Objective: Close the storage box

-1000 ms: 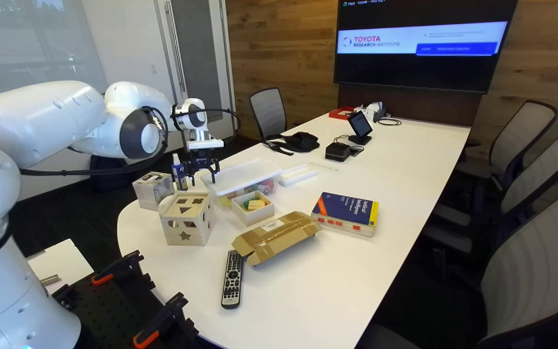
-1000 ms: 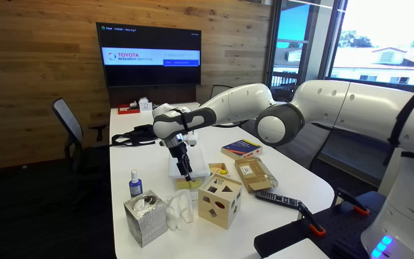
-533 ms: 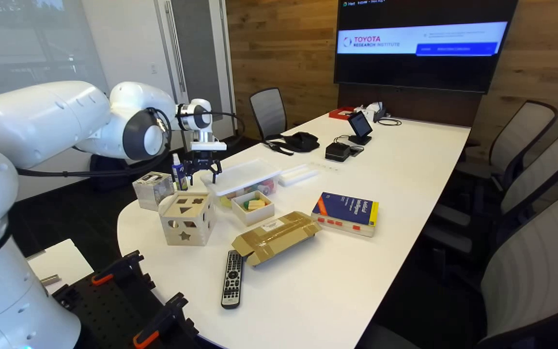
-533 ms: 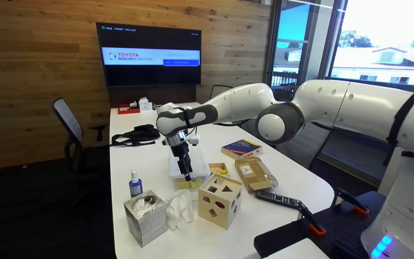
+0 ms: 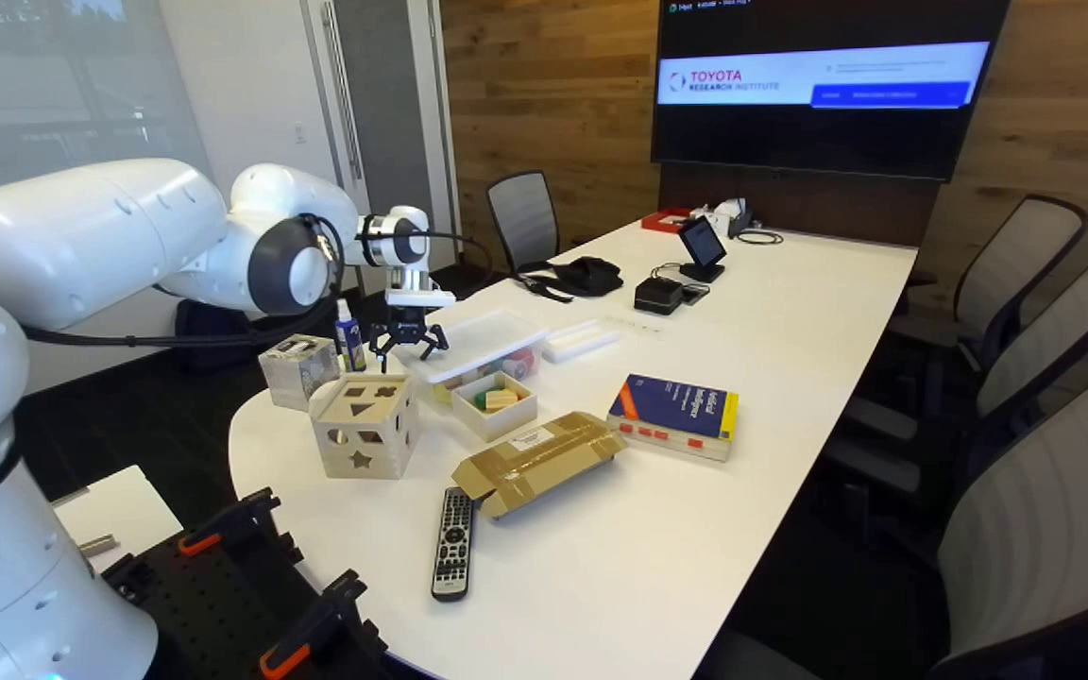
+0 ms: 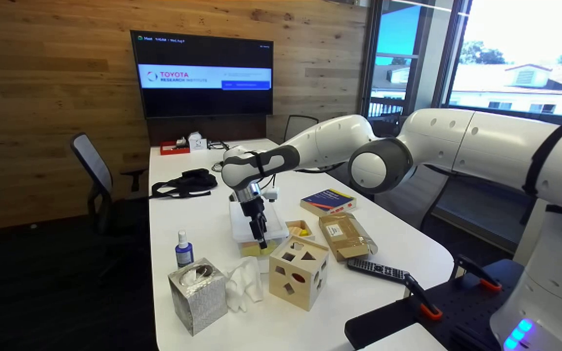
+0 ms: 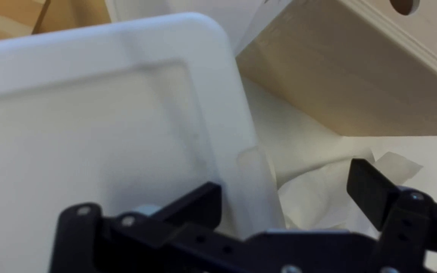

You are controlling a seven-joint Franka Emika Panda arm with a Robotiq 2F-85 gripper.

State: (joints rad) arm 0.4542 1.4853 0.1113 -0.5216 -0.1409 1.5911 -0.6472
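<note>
Standing near the rounded end edge of the white table (image 5: 591, 557), one wooden cube (image 5: 360, 425) with cut-out holes is just beside the short end of the storage box (image 5: 474, 347) and takes some room there. At the left edge of the table in an exterior view are a tissue box (image 6: 198, 295), close to the near left corner, and a spray bottle (image 6: 184, 253) behind it. Crumpled tissue (image 6: 244, 285) lies between the tissue box and the cube. A small open box (image 5: 513, 420) with coloured pieces (image 5: 500, 399) sits along the long side of the storage box. Closer to the opposite edge are a brown carton (image 5: 535, 460) and a book (image 5: 676, 413); a remote control (image 5: 452, 546) lies just beside the carton.

The storage box is nearer to the left edge than the right, and its lid (image 7: 82, 151) lies on top; if it is fully pressed down, I cannot tell. The gripper (image 7: 285, 180) is over the short end of this box, its jaws spread apart. In the wrist view, one finger (image 7: 203, 204) is above the lid and the other one is past the rim, over the tissue, so the lid's edge passes between them. Whether a finger touches the lid, I cannot tell.

By count: one storage box with one lid, two fingers, and one each of cube, tissue box, bottle, small box, carton, book and remote control.
</note>
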